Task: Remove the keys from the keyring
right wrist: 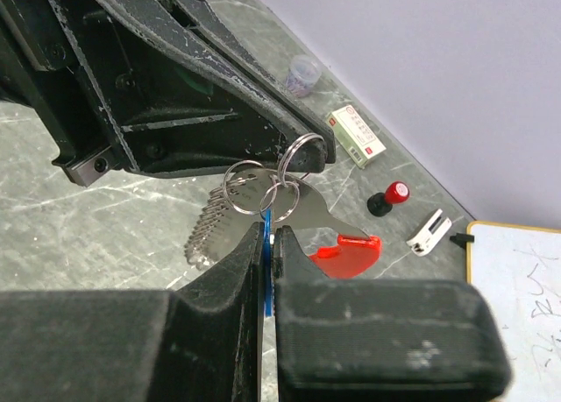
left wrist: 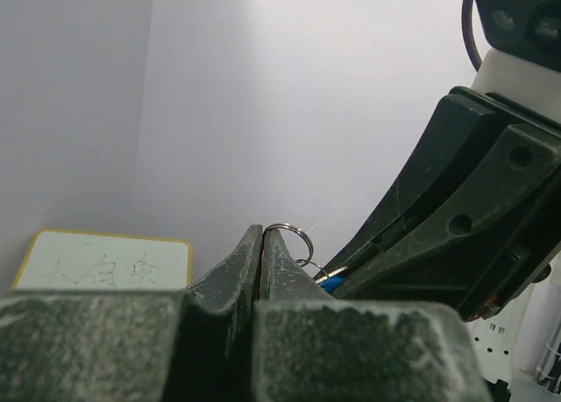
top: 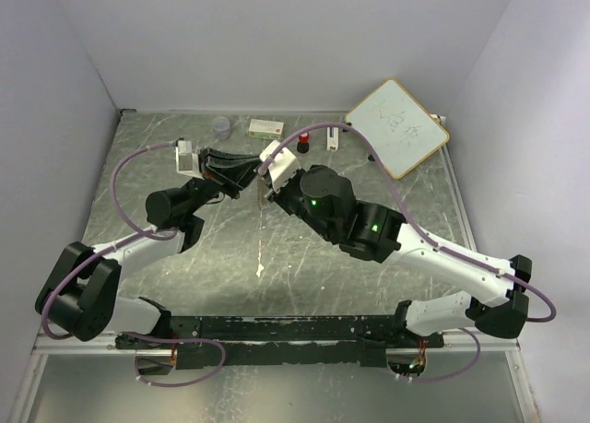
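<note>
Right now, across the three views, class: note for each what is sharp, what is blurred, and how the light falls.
Top external: soft, even light, no hard shadows on the table. Left wrist: the left claw is blurred close up, the keyring at its tip sharper. Right wrist: the right claw is blurred too, while the rings beyond it are crisp.

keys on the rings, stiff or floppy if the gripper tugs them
Probably floppy: the right gripper holds the blue key, but it's on linked rings, so it'd likely swing if let go. Thin bare metal, so likely slippery. The left gripper pinches only thin ring wire, which may twist in its grip.
</note>
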Robot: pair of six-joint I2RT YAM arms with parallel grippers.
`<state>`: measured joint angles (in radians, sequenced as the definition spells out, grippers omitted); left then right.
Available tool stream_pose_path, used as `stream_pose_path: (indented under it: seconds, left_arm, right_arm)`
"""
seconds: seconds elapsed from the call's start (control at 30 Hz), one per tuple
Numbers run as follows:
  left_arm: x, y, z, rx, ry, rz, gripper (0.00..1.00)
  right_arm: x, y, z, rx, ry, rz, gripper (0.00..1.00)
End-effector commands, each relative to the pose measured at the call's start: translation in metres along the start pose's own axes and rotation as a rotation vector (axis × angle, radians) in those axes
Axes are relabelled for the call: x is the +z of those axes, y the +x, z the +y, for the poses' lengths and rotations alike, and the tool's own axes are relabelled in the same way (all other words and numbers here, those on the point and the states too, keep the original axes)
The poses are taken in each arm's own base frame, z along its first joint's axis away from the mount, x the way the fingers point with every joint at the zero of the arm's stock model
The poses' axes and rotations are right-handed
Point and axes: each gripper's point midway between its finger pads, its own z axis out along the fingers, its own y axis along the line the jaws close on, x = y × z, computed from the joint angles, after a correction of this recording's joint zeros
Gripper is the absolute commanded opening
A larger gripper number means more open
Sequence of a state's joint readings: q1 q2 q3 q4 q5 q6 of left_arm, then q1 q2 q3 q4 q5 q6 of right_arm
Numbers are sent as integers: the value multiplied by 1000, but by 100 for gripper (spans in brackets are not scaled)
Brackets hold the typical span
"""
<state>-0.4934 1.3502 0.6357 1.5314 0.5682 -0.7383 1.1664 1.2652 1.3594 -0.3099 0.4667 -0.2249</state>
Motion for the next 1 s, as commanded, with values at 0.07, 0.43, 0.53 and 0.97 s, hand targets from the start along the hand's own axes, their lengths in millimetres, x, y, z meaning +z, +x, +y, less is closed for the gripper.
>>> stream_pose_path:
  seconds: [0.07, 0.43, 0.53, 0.97]
  left_arm:
    - [-1, -61, -43, 140, 142, -222, 7]
    - [-2, -71, -55, 114, 169, -237, 7]
    - [-3, -70, -52, 132, 151, -234, 7]
    - [-30, -7, 33, 214, -255, 22, 7]
  right_arm:
    - [-2, -1, -9, 4, 48, -12, 0]
    - [-4, 3, -15, 6, 85, -6, 0]
    - [-5, 3, -16, 7, 88, -5, 0]
    - [-16, 13, -52, 53, 254, 5, 0]
